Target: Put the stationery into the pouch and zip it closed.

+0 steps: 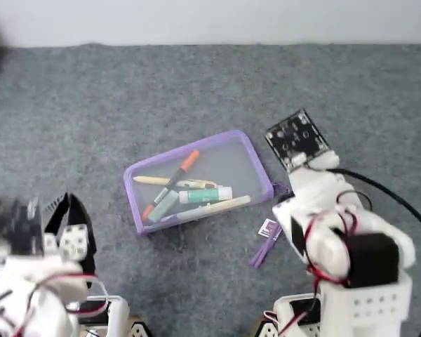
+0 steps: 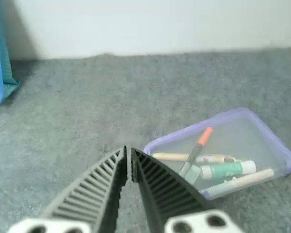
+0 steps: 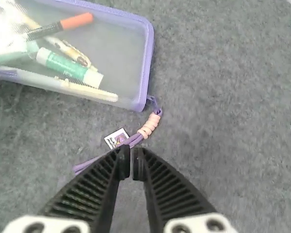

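Holding the pens (image 1: pixel 170 184), the pouch (image 1: pixel 228 158) sits mid-frame, left gripper (image 2: pixel 127 149) and right gripper (image 3: pixel 131 149) both pinched on nothing; the zip tag (image 3: pixel 149 127) may need a pull.

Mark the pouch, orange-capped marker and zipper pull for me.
pouch (image 1: pixel 233 160), high view, bare clear panel.
orange-capped marker (image 3: pixel 63 25), right wrist view, where cap meets barrel.
zipper pull (image 3: pixel 147 128), right wrist view, pink beads.

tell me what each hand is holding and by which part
Nothing. The left hand and right hand are both shut and empty; the strap lies loose under the right one.
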Motion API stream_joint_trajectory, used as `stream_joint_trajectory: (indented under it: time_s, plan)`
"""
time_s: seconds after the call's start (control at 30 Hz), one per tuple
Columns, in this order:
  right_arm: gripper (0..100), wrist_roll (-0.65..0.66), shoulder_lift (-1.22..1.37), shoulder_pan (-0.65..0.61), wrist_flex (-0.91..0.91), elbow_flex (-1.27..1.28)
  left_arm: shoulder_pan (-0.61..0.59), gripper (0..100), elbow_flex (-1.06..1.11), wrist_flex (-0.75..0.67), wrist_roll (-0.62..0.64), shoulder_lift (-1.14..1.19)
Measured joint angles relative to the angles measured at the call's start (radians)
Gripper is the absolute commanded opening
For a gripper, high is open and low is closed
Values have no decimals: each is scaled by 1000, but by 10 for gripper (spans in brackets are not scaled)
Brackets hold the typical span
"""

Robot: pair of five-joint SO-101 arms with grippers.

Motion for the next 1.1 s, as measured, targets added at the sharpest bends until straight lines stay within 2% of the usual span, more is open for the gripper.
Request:
stream_joint_trajectory:
  time_s: [0.13,0.37,0.63,0.8,0.93,1.1]
  plan:
    - [8,-44,-71,0,12,0,0,15,112,-40,0,-149]
    - [9,-269,-161,6,15,81,0,15,371,-196,0,-385]
    - [9,-500,-391,178,-78,331,2,15,516,-249,0,-399]
    - [9,-502,-635,253,-169,542,2,15,629,-295,0,-399]
    - [9,-456,-850,259,-199,715,2,15,720,-348,0,-399]
    - [9,-442,-865,256,-244,825,2,15,852,-425,0,-397]
